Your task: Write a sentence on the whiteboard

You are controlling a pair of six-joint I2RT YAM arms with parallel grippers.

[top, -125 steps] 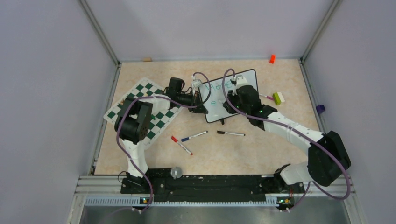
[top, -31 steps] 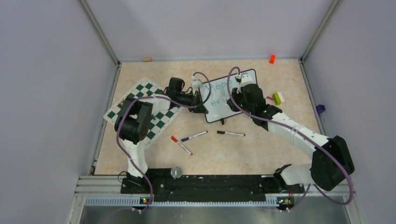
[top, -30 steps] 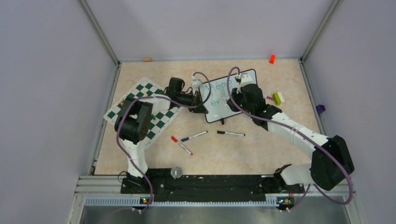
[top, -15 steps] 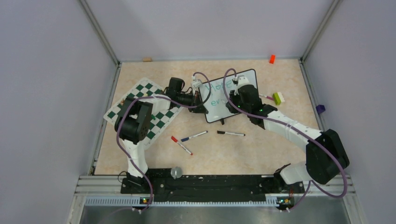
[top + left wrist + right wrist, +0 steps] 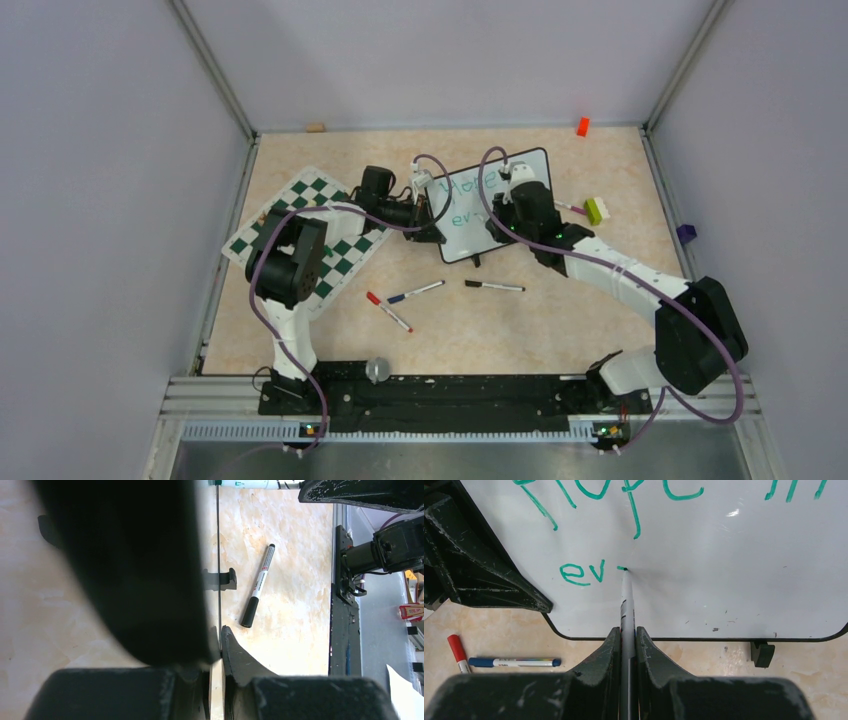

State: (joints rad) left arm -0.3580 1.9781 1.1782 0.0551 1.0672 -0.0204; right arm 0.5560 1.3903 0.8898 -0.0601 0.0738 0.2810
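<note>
The whiteboard (image 5: pixel 466 241) stands tilted at mid table. My left gripper (image 5: pixel 433 226) is shut on its left edge; the left wrist view shows the thin frame (image 5: pixel 218 555) pinched between the fingers (image 5: pixel 219 632). My right gripper (image 5: pixel 506 206) is shut on a marker (image 5: pixel 626 605), whose tip touches the board (image 5: pixel 734 570). The sentence (image 5: pixel 581 573) reads "Hope in" on the top line in green. Below it are "ev" and a short fresh stroke at the tip. The right gripper (image 5: pixel 626 631) sits just below the board's lower edge in its wrist view.
A black marker (image 5: pixel 493 286), a blue marker (image 5: pixel 415 292) and a red marker (image 5: pixel 388 312) lie in front of the board. The green-and-white chessboard mat (image 5: pixel 300 225) is at left. A green-white brick (image 5: pixel 597 210), an orange block (image 5: pixel 582 126) and a purple block (image 5: pixel 685 233) lie right.
The second line has grown from "e" to "ev" plus a short stroke. My right gripper shifted slightly left over the last second. The left arm has not moved.
</note>
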